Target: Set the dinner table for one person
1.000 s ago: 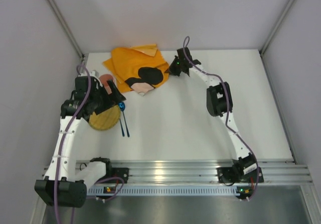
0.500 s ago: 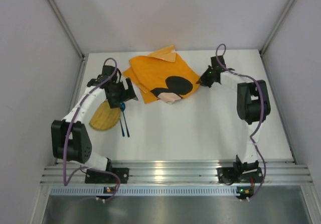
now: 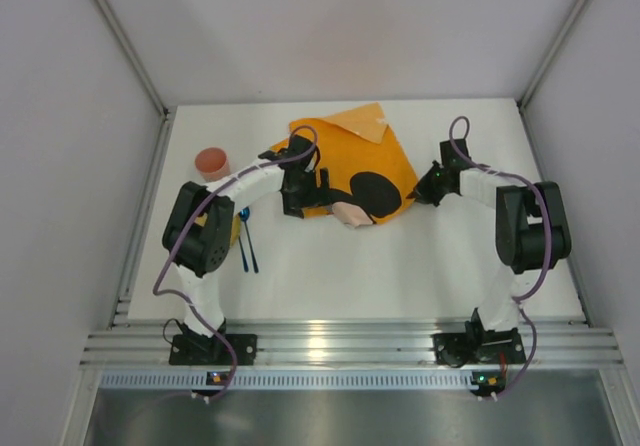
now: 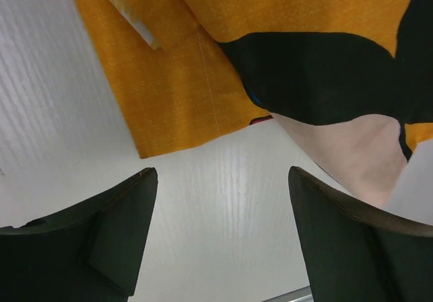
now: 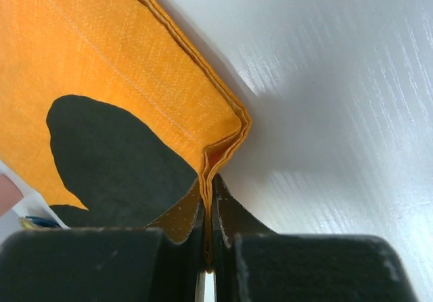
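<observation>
The orange Mickey Mouse placemat (image 3: pixel 350 161) lies partly folded on the far middle of the white dinner table (image 3: pixel 350 266). My right gripper (image 3: pixel 425 188) is shut on the placemat's right corner; in the right wrist view its jaws (image 5: pixel 210 204) pinch the folded orange layers (image 5: pixel 135 65). My left gripper (image 3: pixel 300 194) is at the placemat's left edge. In the left wrist view it (image 4: pixel 220 180) is open and empty over bare table, with the placemat's corner (image 4: pixel 176 105) just ahead.
A pink cup (image 3: pixel 211 161) stands at the far left. Two blue-handled utensils (image 3: pixel 247 249) lie left of centre, beside a yellow plate (image 3: pixel 235 229) mostly hidden under my left arm. Walls enclose the table on three sides.
My right gripper has dragged the placemat to the right and nearer. My left arm has swung from the plate across to the placemat's left edge, uncovering the pink cup.
</observation>
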